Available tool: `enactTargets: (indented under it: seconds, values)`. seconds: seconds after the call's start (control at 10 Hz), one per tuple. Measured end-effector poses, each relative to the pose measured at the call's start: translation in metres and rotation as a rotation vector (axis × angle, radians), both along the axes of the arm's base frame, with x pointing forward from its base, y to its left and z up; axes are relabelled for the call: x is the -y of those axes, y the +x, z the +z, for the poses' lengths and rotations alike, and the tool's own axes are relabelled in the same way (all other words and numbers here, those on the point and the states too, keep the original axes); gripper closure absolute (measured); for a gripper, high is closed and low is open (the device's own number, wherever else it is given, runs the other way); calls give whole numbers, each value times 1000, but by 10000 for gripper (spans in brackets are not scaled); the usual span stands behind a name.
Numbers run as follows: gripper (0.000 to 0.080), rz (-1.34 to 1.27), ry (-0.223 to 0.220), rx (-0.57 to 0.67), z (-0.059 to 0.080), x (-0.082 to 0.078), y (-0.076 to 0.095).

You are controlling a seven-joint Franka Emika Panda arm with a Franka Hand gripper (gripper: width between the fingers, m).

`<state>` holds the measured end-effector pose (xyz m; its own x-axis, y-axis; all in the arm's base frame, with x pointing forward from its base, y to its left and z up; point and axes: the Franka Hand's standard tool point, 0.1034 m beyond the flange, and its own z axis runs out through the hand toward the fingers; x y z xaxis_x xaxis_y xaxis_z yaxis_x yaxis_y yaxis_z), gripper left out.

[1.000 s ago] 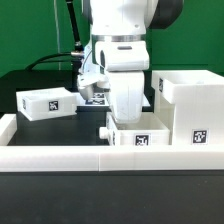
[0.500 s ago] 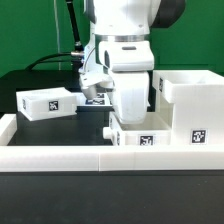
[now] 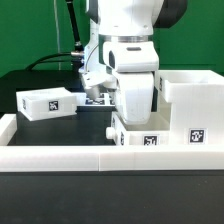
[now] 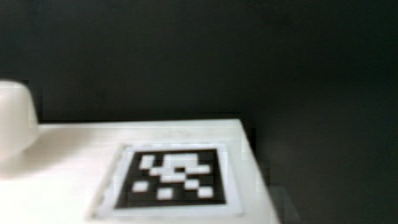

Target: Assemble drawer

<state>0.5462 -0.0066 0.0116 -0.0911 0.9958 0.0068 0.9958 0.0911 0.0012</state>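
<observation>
The small tray [image 3: 135, 138] is parked lower centre, just beside the big case [image 3: 192, 105] at right; another tray [image 3: 45, 103] is seen mid-left. The jaws are hidden by the arm [image 3: 125, 25], so the grip can't be told.

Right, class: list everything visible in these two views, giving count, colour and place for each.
left tray: one, white, tagged, at the exterior view's left.
middle tray: one, white, tagged, centre front.
case: one, white, tagged, large, exterior view's right.
wall strips: several, white, front and exterior view's left.
table: one, black, underneath everything.
backdrop: one, green, behind.
arm: one, white, centre.
gripper: one, white, down at the middle tray, fingertips hidden.
</observation>
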Motion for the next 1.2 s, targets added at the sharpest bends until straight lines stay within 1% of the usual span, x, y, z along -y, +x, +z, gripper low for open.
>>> enactTargets:
  seconds: [0.2, 0.4, 0.7, 0.9, 1.0, 1.2]
  values:
    - [757, -61, 1, 0, 0, -3, 0]
    - [757, -119, 2, -1, 0, -10, 0]
    - [757, -132, 4, -1, 0, -14, 0]
    - [757, -106, 4, 3, -1, -15, 1]
    - [757, -36, 2, -3, -2, -11, 1]
    - [757, -7, 1, -5, -3, -10, 0]
